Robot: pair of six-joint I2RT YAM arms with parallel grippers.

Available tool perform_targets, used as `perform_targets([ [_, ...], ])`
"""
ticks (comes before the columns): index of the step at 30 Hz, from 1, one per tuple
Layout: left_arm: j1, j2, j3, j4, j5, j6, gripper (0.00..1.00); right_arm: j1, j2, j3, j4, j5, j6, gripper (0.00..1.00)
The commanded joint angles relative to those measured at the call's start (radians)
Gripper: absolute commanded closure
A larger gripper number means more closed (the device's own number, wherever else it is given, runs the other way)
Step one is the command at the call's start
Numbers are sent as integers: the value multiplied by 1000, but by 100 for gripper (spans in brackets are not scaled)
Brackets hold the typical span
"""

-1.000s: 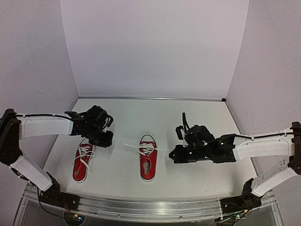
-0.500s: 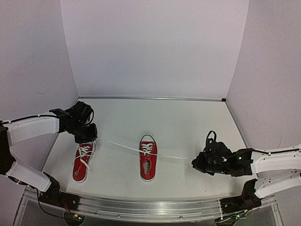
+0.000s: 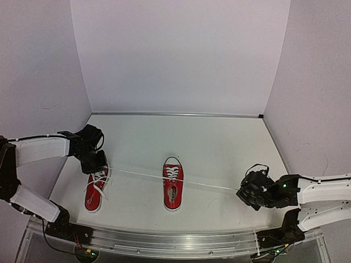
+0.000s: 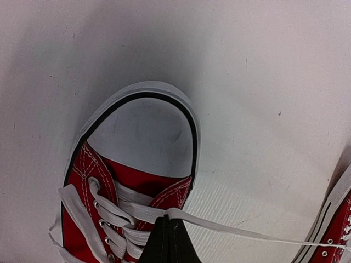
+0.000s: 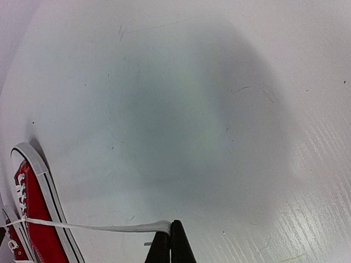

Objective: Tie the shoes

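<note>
Compared with a second ago, both lace (image 3: 142,175) ends are running much farther out from the centre shoe (image 3: 172,185), and the line is now nearly straight. That shoe is sitting mid-counter (image 3: 219,142), with the left shoe (image 3: 96,192) near it, laces loose. The left tool (image 3: 101,164) is hovering over the left shoe's eyelets, its fingertips (image 4: 167,241) pressed together on one lace end. The right tool (image 3: 247,193) is sitting low near the counter's right front, fingertips (image 5: 169,241) pinching the other end. Judged from the taut line, the crossing at the centre shoe is being cinched. No bow is showing yet. The pulling is not dragging the shoe sideways.
</note>
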Motion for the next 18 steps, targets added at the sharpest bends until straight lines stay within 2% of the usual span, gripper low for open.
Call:
perform_targets([
  [1, 24, -35, -12, 53, -5, 73, 100, -5, 18, 2, -78, 80, -40, 100],
  [5, 14, 7, -22, 167, 232, 191, 100, -5, 139, 86, 87, 20, -328, 100],
  [7, -13, 21, -23, 196, 299, 226, 100, -4, 231, 142, 164, -36, -457, 100],
  [13, -65, 42, -22, 172, 270, 263, 99, -4, 485, 305, 226, -107, -615, 100],
  [15, -65, 70, -20, 151, 268, 279, 88, -4, 541, 335, 234, -125, -627, 95],
  [18, -65, 79, -31, 138, 244, 276, 54, -4, 576, 342, 251, -158, -627, 90],
])
